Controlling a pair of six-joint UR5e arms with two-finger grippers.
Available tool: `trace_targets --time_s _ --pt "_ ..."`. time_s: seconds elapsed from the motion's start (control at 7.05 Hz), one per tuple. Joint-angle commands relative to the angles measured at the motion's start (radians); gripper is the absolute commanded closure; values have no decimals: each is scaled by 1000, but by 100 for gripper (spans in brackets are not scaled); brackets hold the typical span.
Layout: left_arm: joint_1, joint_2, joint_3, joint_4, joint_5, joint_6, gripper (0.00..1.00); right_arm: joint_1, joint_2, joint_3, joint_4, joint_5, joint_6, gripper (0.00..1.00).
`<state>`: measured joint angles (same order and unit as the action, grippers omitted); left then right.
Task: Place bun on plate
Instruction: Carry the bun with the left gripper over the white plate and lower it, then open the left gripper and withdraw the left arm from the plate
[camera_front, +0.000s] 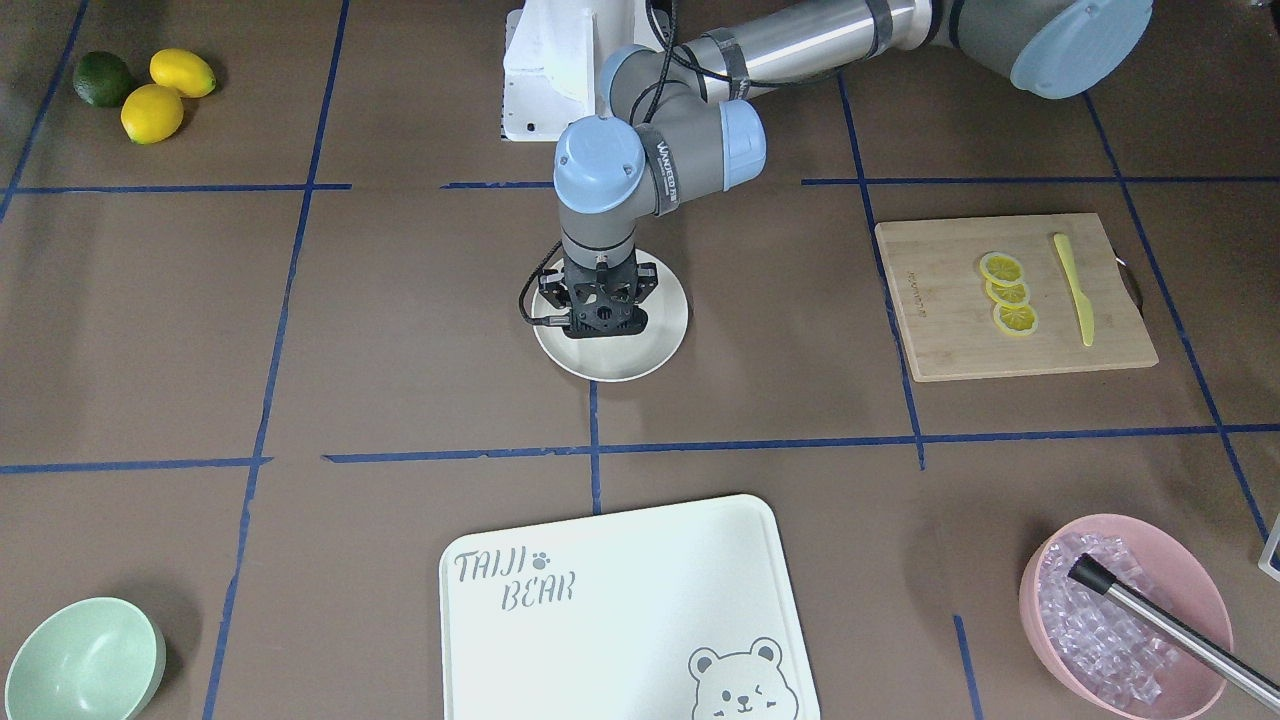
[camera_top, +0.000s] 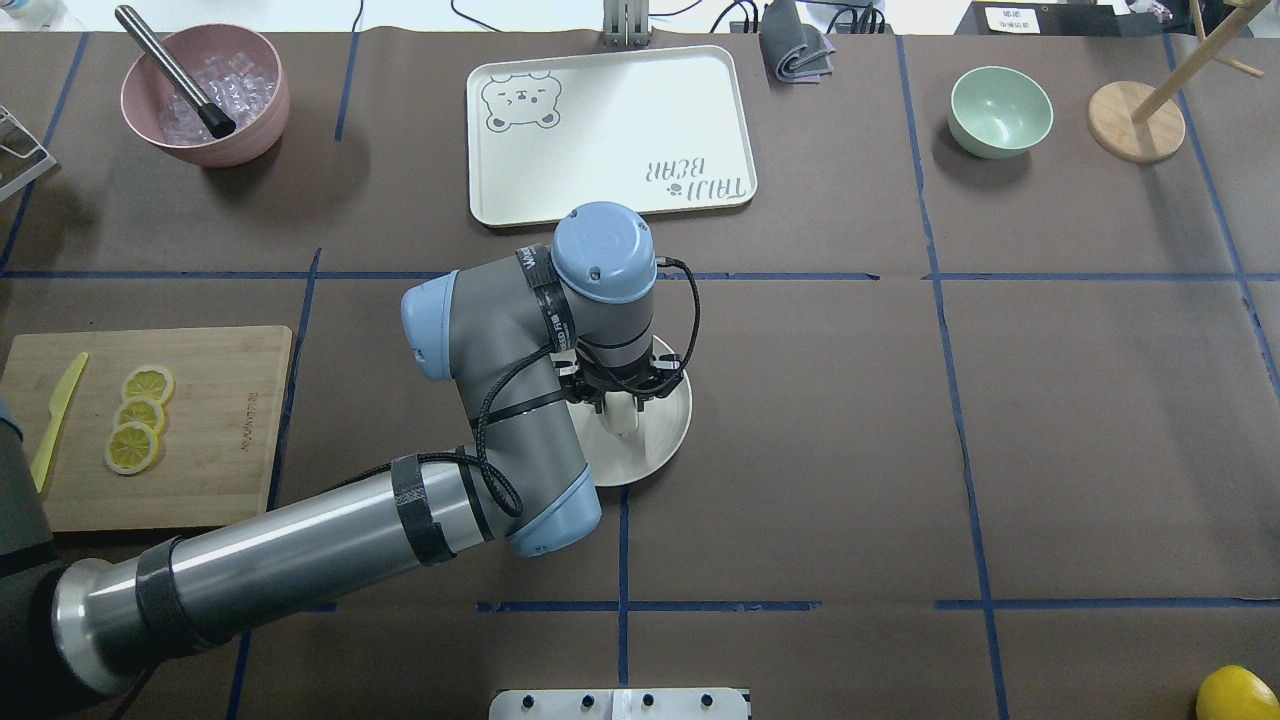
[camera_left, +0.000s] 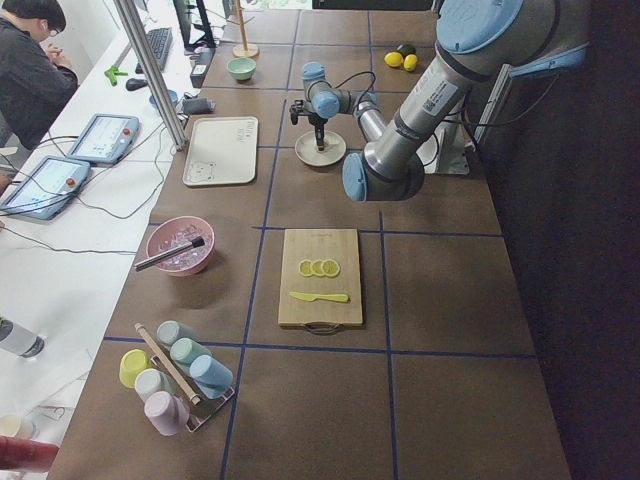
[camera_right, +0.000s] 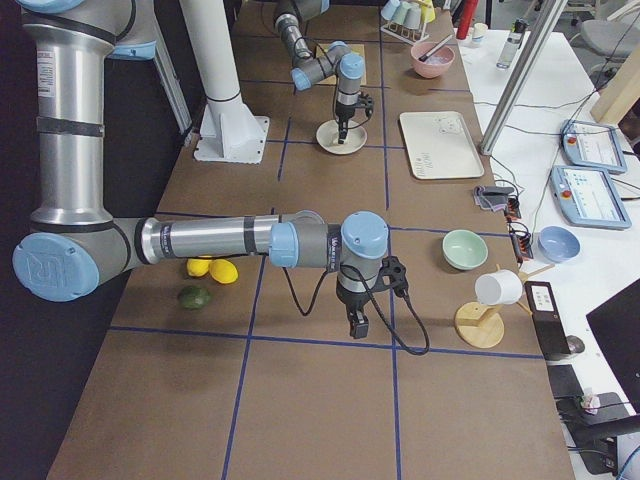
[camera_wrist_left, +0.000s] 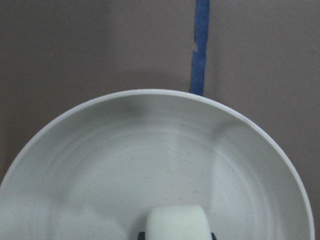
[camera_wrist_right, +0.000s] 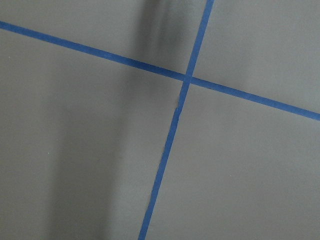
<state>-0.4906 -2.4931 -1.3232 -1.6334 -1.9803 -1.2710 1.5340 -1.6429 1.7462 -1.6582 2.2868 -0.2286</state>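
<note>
Left gripper (camera_top: 624, 412): pointed straight down over the plate in the middle of the overhead view. Its jaws were opening around the bun, with a dark fingertip (camera_wrist_left: 142, 236) showing at either side of it in the wrist view.
Bun (camera_wrist_left: 176, 223): a white rounded block at the bottom middle of the left wrist view. It sat between the two jaws, over the inside of the plate; whether it touched the plate could not be told.
Plate (camera_front: 640, 355): round and cream-white, in the centre of the front view, just above a blue tape line (camera_front: 594, 420).
Right gripper (camera_right: 358, 324): hung over the brown table (camera_right: 300, 400) in the lower middle of the right side view, well apart from the plate. Whether its jaws were apart or together could not be told.
Cutting board (camera_front: 940, 330): at the right of the front view, carrying three lemon slices (camera_front: 1008, 293) and a yellow knife (camera_front: 1075, 290).
Tray (camera_front: 620, 580): white with a bear print, at the bottom middle of the front view.
</note>
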Motion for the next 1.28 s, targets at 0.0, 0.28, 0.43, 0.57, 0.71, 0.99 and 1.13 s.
trace_targets --time_s 0.0,0.28,0.43,0.57,0.71,0.99,1.13 --pt "3 2 -5 1 0 5 4 0 0 1 0 0 0 0" --pt "-32 6 -65 21 -5 8 0 0 2 1 0 0 0 0" --pt "-42 17 -82 41 -5 10 0 0 3 -1 0 0 0 0" --pt "-66 72 -153 76 -20 66 0 0 3 -2 0 0 -2 0" --pt "-94 179 -277 131 -40 178 0 0 3 -2 2 0 0 0" --pt "-239 409 -486 204 -110 469 0 0 3 -5 0 0 -2 0" --pt "-335 512 -517 204 -148 640 0 0 2 -8 0 0 -2 0"
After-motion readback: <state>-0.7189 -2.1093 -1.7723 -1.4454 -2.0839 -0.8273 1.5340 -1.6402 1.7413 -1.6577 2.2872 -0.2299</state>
